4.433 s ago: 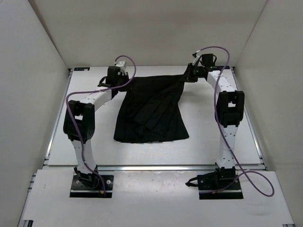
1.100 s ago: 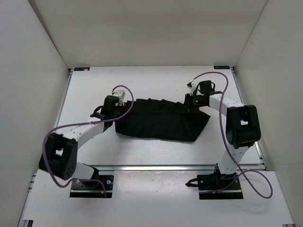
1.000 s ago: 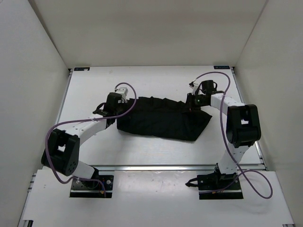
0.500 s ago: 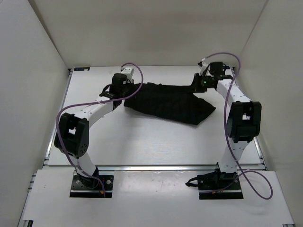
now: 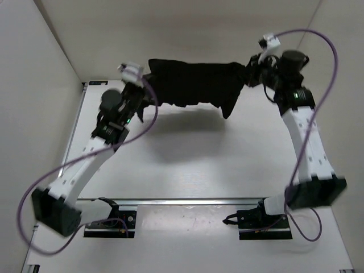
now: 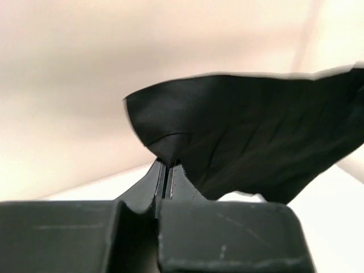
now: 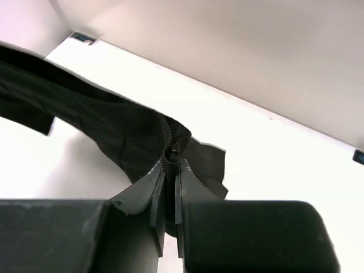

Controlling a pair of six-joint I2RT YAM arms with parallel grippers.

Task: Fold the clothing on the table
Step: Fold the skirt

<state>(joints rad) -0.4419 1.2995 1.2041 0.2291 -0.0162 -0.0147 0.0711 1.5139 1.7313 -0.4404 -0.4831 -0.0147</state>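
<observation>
White counter, boxed by white walls on three sides. Black garment hung in mid-air above the far edge, clear of the counter, one corner drooping at right. Left jaws and right jaws each clamped on one end of the garment. Purple cables looped off both arms.
</observation>
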